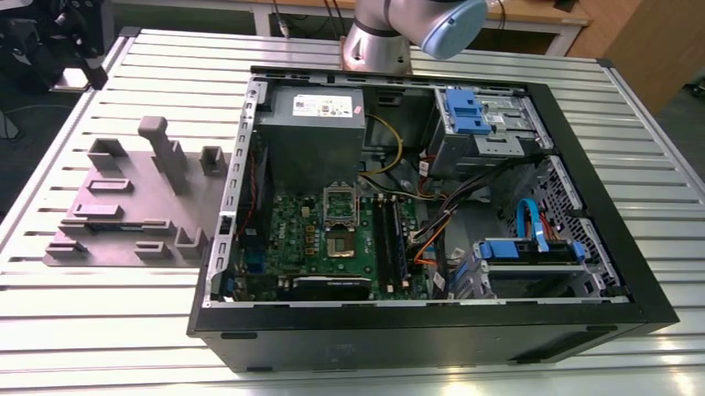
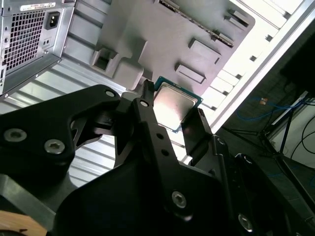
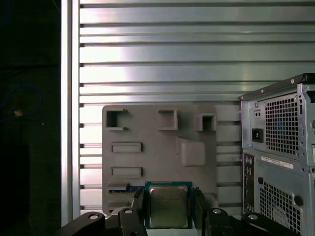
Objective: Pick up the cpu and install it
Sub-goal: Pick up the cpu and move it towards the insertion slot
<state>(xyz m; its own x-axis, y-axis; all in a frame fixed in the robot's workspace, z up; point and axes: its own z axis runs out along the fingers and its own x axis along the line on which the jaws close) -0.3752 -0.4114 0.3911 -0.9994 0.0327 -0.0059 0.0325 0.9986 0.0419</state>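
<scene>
A: Gripper (image 3: 168, 192) state?

B: Closed on the cpu (image 3: 168, 206). In the first wrist view we see it pinched btw. the two fingers (image 3: 140, 209), one on each of two opposite edges, shiny top toward the cam.

A: On the plate (image 3: 157, 157) or off it?

B: Off it, we'd judge. The cpu hangs in front of the plate's near edge and looms big against it, so the hand sits well above. Chip edges run square w/ the plate's edges, no visible tilt.

A: Long axis?

B: None to speak of, it's approx. square. What counts is which pair of edges the fingers hold.

A: And the socket (image 1: 339, 244)?

B: In the exterior view it's on the board (image 1: 289, 219) inside the case (image 1: 441, 330), frame up, looks bare. The case is just beside the plate, on the exterior view's right. So from the hand over the plate, we read the socket as lying that way, past the case wall and lower down.
</scene>
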